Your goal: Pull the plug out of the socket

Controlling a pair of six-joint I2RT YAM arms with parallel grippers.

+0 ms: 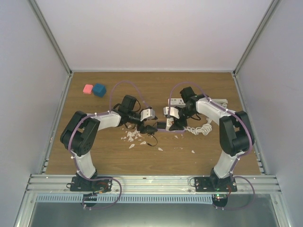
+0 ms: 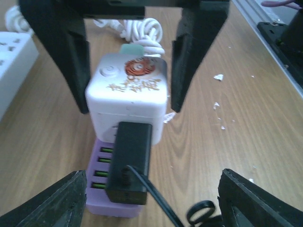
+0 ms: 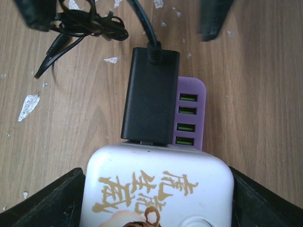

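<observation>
A white cube socket [image 2: 127,92] with gold lettering sits on a purple base [image 3: 191,116] that has green USB ports. A black plug [image 2: 129,161] is seated in the cube's side, and its cable trails off. My right gripper [image 3: 156,203] is closing on the cube, with a finger on each side. My left gripper [image 2: 151,201] is open. Its fingers [image 2: 52,203] stand wide apart on either side of the plug's cable end and touch nothing. In the top view the two grippers meet at mid-table, around the plug [image 1: 152,128].
A white power strip [image 2: 12,61] and a coiled white cord [image 2: 137,28] lie behind the cube. A loose bundle of black cable [image 3: 85,23] lies near the plug. White crumbs [image 1: 132,138] are scattered on the wood. A pink block [image 1: 88,89] and a blue block [image 1: 99,90] sit far left.
</observation>
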